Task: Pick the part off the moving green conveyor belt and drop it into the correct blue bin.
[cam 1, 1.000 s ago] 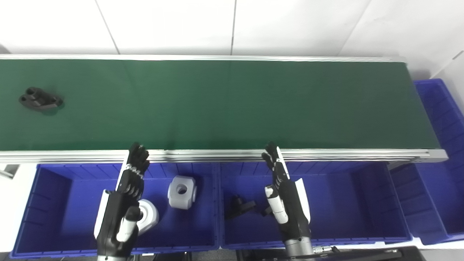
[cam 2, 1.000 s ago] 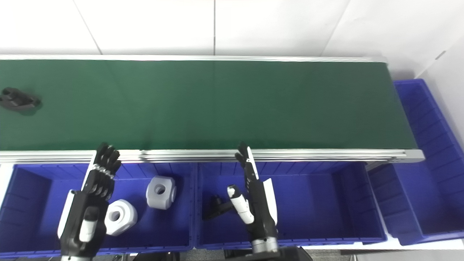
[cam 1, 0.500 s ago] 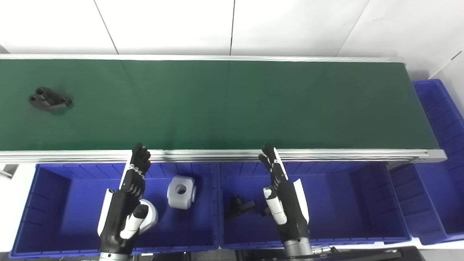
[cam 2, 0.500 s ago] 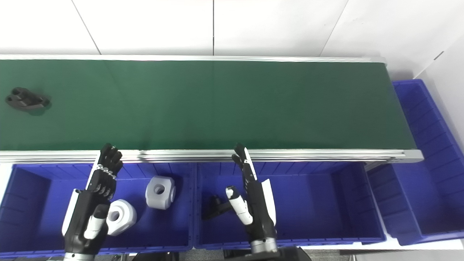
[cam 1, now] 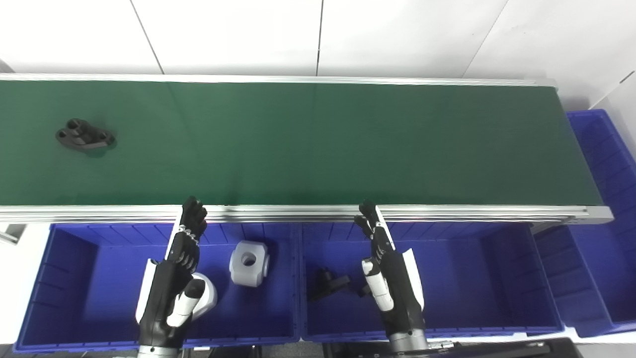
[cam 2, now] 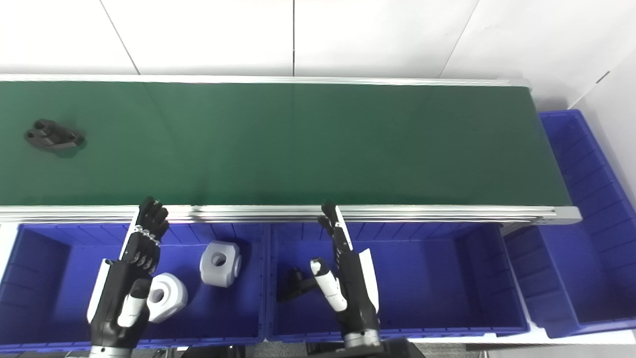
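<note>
A black part (cam 1: 85, 138) with 2 round bosses lies flat on the green conveyor belt (cam 1: 318, 144), far toward its left end and well apart from both hands. Below the belt's aluminium front rail (cam 1: 308, 214) sit blue bins. The left hand (cam 1: 174, 283) hangs over the left bin (cam 1: 69, 278), fingers extended and spread, holding nothing, its fingertips (cam 1: 194, 211) overlapping the rail. 2 light grey blocks lie in that bin: one block (cam 1: 249, 256) with a round bore just right of the hand, another block (cam 1: 206, 296) partly hidden behind the hand. The right hand (cam 1: 390, 283) is poised over the middle bin (cam 1: 477, 278), fingers straight and apart, empty. A small black part (cam 1: 328, 283) rests in that bin, just left of the hand. A further blue bin (cam 1: 608, 209) stands at the belt's right end.
</note>
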Controlling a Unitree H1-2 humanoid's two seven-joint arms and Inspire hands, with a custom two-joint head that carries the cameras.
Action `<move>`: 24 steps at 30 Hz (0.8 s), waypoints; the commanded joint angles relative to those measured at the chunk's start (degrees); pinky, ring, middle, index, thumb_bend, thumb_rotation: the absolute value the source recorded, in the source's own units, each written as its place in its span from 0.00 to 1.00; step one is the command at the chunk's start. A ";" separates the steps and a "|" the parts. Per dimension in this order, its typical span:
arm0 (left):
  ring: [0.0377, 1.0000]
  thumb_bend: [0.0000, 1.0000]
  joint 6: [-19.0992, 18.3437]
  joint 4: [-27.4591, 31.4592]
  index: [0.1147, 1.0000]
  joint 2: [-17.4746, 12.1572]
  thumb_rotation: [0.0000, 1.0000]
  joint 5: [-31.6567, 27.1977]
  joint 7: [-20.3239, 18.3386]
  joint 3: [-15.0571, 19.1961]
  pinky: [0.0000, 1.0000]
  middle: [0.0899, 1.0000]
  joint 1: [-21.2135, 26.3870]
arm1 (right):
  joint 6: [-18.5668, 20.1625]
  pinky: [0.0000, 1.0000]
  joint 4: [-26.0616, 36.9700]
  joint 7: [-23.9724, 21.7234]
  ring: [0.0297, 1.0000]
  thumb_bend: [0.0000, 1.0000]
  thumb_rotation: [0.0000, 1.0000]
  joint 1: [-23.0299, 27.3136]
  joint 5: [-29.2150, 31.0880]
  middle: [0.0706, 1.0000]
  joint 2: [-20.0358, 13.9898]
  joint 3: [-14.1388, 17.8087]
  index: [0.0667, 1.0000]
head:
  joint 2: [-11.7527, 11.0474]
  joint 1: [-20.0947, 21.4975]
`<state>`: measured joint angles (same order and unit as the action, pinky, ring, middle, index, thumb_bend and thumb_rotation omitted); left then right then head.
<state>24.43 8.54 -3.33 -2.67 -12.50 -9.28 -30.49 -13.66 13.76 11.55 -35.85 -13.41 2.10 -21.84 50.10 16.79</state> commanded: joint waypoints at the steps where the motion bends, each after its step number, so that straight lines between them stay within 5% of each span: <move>1: 1.00 0.73 2.47 1.36 1.00 0.08 0.84 0.56 0.06 -0.24 1.00 1.00 -0.53 | -3.71 0.97 0.40 -0.68 0.93 0.83 1.00 -1.37 0.33 0.96 3.00 -2.65 0.98 | 0.06 -0.08; 24: 1.00 0.74 2.49 0.41 1.00 0.48 0.83 0.29 -0.15 -0.09 1.00 1.00 -0.17 | -2.91 0.97 0.79 -1.32 0.93 0.84 1.00 -1.75 0.16 0.96 3.15 -2.44 0.98 | 0.12 -0.18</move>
<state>24.43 8.36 -3.11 -2.04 -12.54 -9.25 -30.50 -13.67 13.76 10.56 -36.36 -12.76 2.08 -21.84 50.18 16.70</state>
